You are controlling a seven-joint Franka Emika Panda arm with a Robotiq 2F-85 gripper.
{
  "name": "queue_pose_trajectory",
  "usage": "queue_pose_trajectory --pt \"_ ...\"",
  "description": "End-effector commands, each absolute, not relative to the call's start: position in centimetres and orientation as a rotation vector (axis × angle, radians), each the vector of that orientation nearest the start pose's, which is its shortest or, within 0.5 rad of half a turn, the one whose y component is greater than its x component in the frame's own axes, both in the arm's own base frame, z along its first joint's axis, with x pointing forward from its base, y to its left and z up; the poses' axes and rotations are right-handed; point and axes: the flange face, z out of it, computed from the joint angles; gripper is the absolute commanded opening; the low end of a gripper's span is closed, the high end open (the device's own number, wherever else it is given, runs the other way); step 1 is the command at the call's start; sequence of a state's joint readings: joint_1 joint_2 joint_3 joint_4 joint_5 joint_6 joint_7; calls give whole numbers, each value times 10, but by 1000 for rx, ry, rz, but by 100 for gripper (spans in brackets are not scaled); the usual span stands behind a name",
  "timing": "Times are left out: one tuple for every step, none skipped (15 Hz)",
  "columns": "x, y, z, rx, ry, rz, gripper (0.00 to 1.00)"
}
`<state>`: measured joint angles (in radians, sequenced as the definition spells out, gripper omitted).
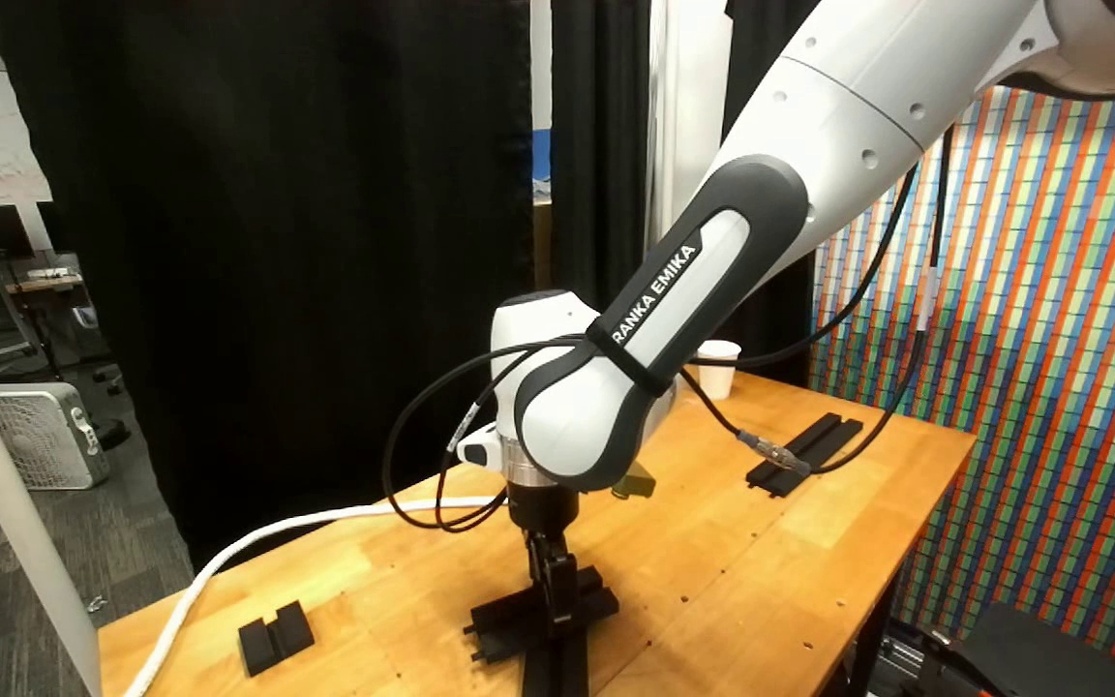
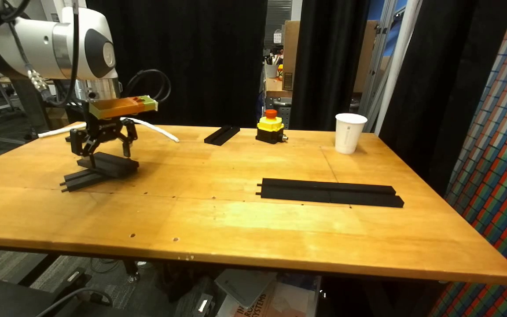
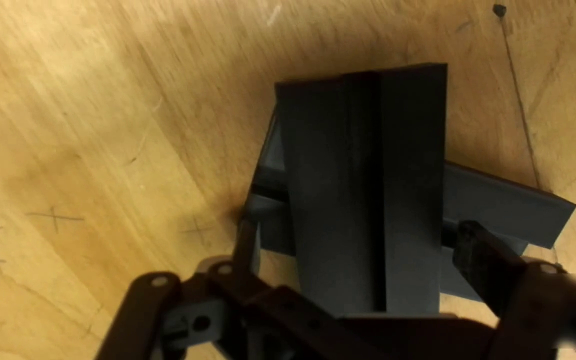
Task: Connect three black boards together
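Gripper [image 3: 358,237] released, jaws spread either side of the upper black board [image 3: 335,190], gaps showing at both long edges; that board lies askew across the lower black board [image 3: 508,205]. Third black board [image 2: 328,193] lies well apart, wide stretch of table [image 2: 192,171] between.

In an exterior view, at the left of a table [image 2: 244,229], an upper board [image 2: 117,165] lies crosswise on a lower board [image 2: 84,179]; the gripper [image 2: 109,159] straddles the upper board from above. Behind them, a strip [image 2: 161,130] runs near the back edge. Further right, in order, come a flat piece [image 2: 222,135], a stop button [image 2: 271,126] and a cup [image 2: 349,134]. In front of the button and cup, well apart from the crossed pair, lies a right-hand board [image 2: 328,192]. In an exterior view, a block [image 1: 275,637] (whether it is the flat piece, I cannot tell) lies left of the pair, near the strip.
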<state>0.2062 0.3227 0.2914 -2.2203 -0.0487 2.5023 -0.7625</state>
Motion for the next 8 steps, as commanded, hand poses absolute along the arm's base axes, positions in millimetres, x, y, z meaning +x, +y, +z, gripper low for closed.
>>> queue_pose_trajectory --pt "491 262 233 -2463 -1854 -2 100" --pt "491 261 233 -2464 -1852 4 100" --pt "492 260 232 -2465 -1848 2 100" --pt "492 259 231 -2467 -1844 0 100" --pt "492 259 230 -2470 -1840 -1 100" --pt "492 258 229 -2470 -1839 0 100" --pt "492 258 229 -2471 -1836 0 100" --pt "492 257 228 -2471 -1833 -1 100"
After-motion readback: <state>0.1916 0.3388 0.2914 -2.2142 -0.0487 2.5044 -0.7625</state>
